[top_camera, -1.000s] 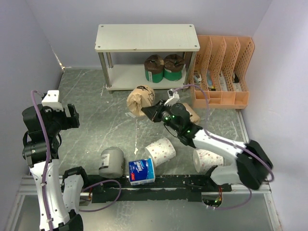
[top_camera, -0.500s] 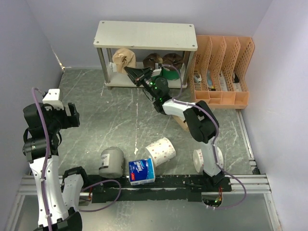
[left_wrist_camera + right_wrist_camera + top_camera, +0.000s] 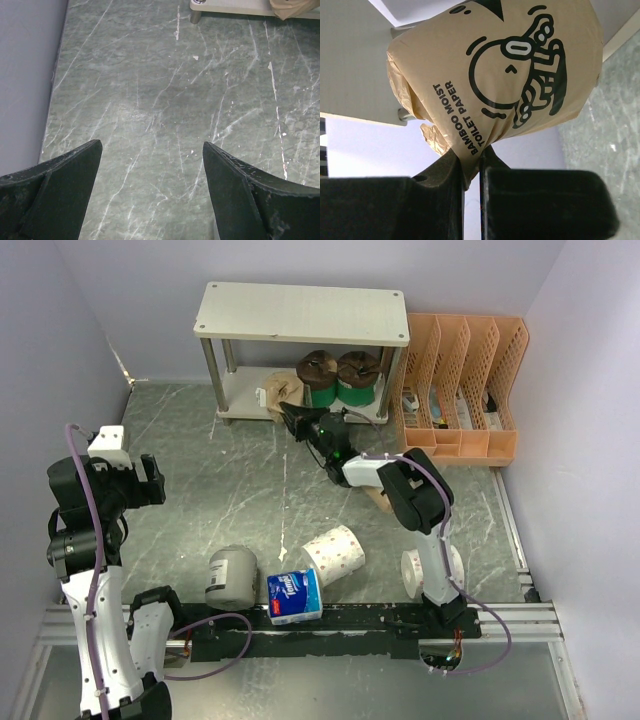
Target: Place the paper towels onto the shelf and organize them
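Hanging by a pinch of its own wrapper, the tan roll (image 3: 505,75) is at the front of the shelf's (image 3: 305,312) lower board, at nine o'clock of the two brown-and-green rolls (image 3: 320,375) standing there. Whether it rests on the board or hangs just over it I cannot tell. The right gripper (image 3: 471,160) is closed almost flat on the gathered tail of crinkled kraft paper and holds nothing firmer than that. That thin hold is the worry. The paper could slide or tear out of the pinch, and a soft, round roll let go this near the edge may well tip or roll forward onto the table (image 3: 220,470). Pushed in crooked, it could also catch the thin metal leg or shove its neighbours. The boards look flat and smooth, with no lip to stop it. The left gripper (image 3: 151,145) waits at nine o'clock over bare marbled surface, its jaws spread wide and empty. Loose rolls (image 3: 335,553) lie at six o'clock, and the orange organizer (image 3: 460,380) stands at three o'clock of the shelf.
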You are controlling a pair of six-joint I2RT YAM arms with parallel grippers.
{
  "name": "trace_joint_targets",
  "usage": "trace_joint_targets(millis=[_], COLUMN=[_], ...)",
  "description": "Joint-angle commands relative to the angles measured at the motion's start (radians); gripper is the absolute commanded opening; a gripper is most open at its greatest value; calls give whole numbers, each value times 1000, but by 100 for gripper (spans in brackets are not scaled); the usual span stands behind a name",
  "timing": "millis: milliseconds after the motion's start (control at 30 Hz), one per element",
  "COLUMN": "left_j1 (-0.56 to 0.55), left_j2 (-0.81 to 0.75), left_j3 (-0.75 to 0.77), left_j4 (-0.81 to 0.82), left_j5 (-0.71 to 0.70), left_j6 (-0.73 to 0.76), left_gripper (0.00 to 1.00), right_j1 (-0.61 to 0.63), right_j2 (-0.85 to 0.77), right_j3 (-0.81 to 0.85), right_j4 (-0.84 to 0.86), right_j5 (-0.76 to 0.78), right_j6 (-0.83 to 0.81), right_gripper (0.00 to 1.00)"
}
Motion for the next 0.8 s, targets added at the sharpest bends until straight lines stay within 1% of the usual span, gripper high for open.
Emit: trace_joint_targets(millis=[0, 233, 333, 433, 467, 500, 567, 633, 667, 733, 767], left_j1=[3, 3, 3, 3, 4, 4, 3, 4, 4, 5, 5], left_j2=[-1, 1, 4, 11, 12, 12, 12, 13, 13, 16, 16], left_j3=[12, 13, 13, 13, 13, 13, 13, 13, 13, 13, 13], left_j4=[7, 6, 7, 6, 6, 6, 6, 6, 7, 6, 6], left_j5=[-6, -9, -6, -6, -7, -5, -6, -7, -7, -7, -6], left_j6=[2, 0, 2, 2, 2, 2, 2, 2, 2, 1, 1], left_gripper=[93, 94, 94, 94, 94, 94, 94, 94, 94, 94, 94], right_j1=[-9, -30, -37, -45, -49, -51, -58, -62, -62, -49, -31], right_j2=[32, 127, 138, 155, 161, 164, 163, 139, 109, 5, -63], right_j3=[90, 235, 272, 295, 298, 301, 305, 296, 272, 214, 140], right_j4=[71, 8, -53, -82, -78, -74, -71, -37, -30, -23, -32], right_j5=[-17, 8, 17, 17, 14, 8, -12, -42, -54, -74, -62], right_j6=[73, 51, 26, 19, 22, 22, 4, -72, -126, -278, -371], right_gripper=[0, 0, 0, 10, 15, 23, 47, 78, 97, 100, 100])
